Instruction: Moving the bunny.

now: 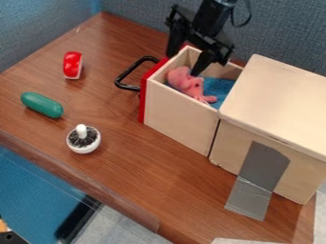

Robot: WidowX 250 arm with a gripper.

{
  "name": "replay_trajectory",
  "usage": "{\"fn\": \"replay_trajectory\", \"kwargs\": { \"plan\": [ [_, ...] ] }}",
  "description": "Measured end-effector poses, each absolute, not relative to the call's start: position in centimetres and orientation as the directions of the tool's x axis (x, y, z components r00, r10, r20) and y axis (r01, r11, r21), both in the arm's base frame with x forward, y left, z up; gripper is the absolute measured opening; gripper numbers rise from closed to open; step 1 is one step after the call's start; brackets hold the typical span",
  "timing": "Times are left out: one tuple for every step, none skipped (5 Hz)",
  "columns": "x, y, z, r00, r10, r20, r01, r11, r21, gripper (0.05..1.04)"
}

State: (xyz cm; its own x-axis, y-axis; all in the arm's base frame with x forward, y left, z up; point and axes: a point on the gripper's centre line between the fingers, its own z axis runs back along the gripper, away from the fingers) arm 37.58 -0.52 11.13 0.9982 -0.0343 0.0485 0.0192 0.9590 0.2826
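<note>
"Two fingers on the black gripper [183,65] stand spread, with nothing between them that I can make out. Where's the bunny?"

"Pink bunny [187,83], just below, in the wooden drawer [181,112], by its left end. The right fingertip is close beside it; touching or not, I can't tell."

"How will it handle?"

"Light and soft, I'd judge: plush that gives when squeezed, hardly slippery, not fragile. I'd pinch the thick body, since the thin limbs toward the right might flop or slip out."

"Anything to catch on?"

"Blue cloth [220,87] lies around it and could come up too. The drawer's walls look stiff, so go down clear of the rim near the red front [147,90]. Left of that are the black handle [128,73] and, farther off, a green cucumber-like toy [42,105]."
</note>
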Motion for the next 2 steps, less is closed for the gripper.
{"fn": "replay_trajectory", "kwargs": {
  "plan": [
    [37.2,-0.8,13.2,0.991,-0.079,0.108,0.047,0.959,0.278,1.011],
    [36.8,-1.3,14.9,0.984,-0.109,0.143,0.069,0.962,0.263,1.005]
  ]
}}
